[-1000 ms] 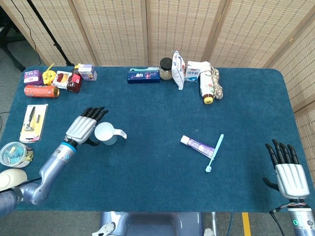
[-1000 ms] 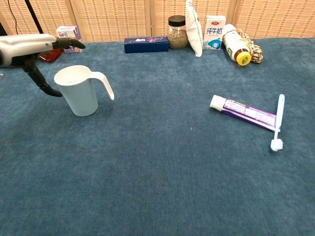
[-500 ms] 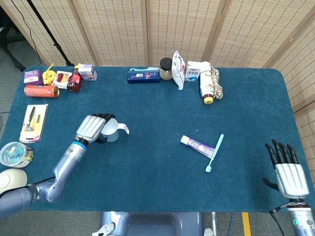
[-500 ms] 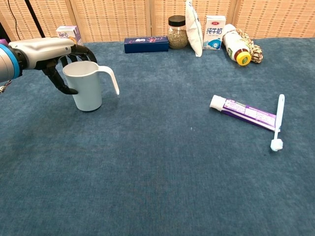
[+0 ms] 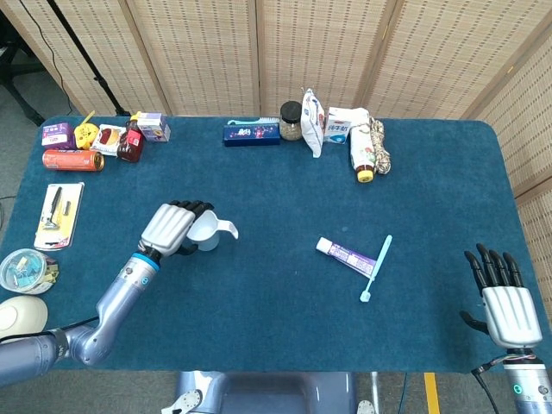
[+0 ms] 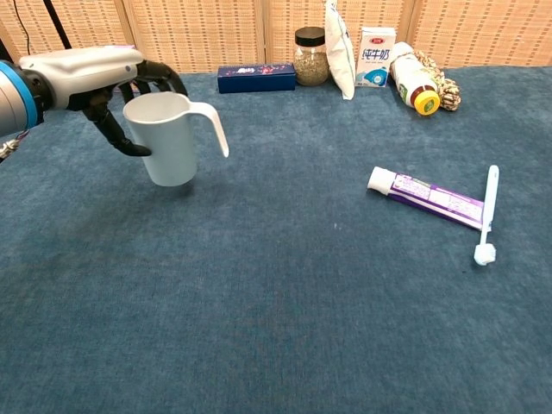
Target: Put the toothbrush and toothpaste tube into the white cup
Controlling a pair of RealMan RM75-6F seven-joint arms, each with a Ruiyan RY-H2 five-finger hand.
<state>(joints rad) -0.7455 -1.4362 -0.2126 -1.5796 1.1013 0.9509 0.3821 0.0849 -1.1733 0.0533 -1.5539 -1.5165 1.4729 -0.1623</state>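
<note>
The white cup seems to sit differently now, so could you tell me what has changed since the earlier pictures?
The left hand closed around the white cup, which now leans and has shifted right, toward the toothpaste tube. The tube, the toothbrush and the right hand stayed put.

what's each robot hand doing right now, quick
Left robot hand: holding the white cup by its body, fingers wrapped around it.
Right robot hand: open, fingers spread, holding nothing.
</note>
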